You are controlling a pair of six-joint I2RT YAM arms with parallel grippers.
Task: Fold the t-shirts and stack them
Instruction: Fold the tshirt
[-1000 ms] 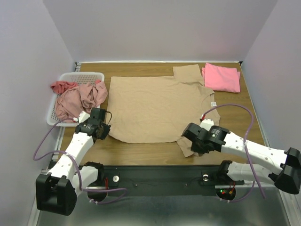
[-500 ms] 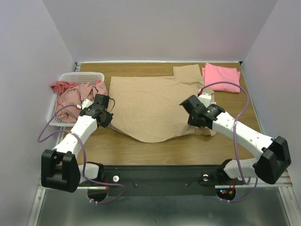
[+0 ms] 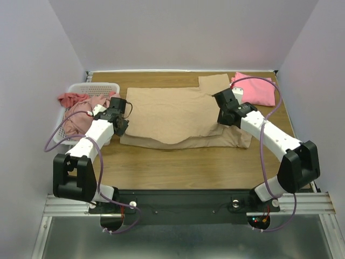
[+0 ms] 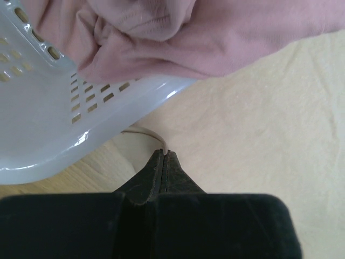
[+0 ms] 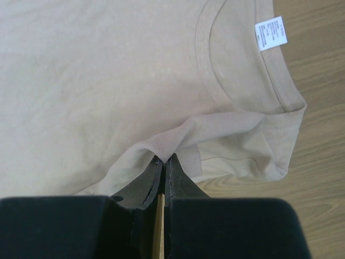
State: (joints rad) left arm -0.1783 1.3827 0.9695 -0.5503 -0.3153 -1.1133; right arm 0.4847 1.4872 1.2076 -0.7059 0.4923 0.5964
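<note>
Pinching the tan t-shirt (image 3: 178, 110) by its folded-over edge, I have my left end effector (image 4: 163, 157) and right end effector (image 5: 162, 162) both clamped on the cloth, one at each side, so the lower half doubles evenly on the desk (image 3: 188, 167).

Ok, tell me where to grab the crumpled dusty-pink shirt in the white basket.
Pinch the bunched fold of the dusty-pink cloth shirt that spills over the white mesh basket's right rim, coming from above on the table side. It stands proud of the rest, so a pincer should close across it clear of the basket wall.
</note>
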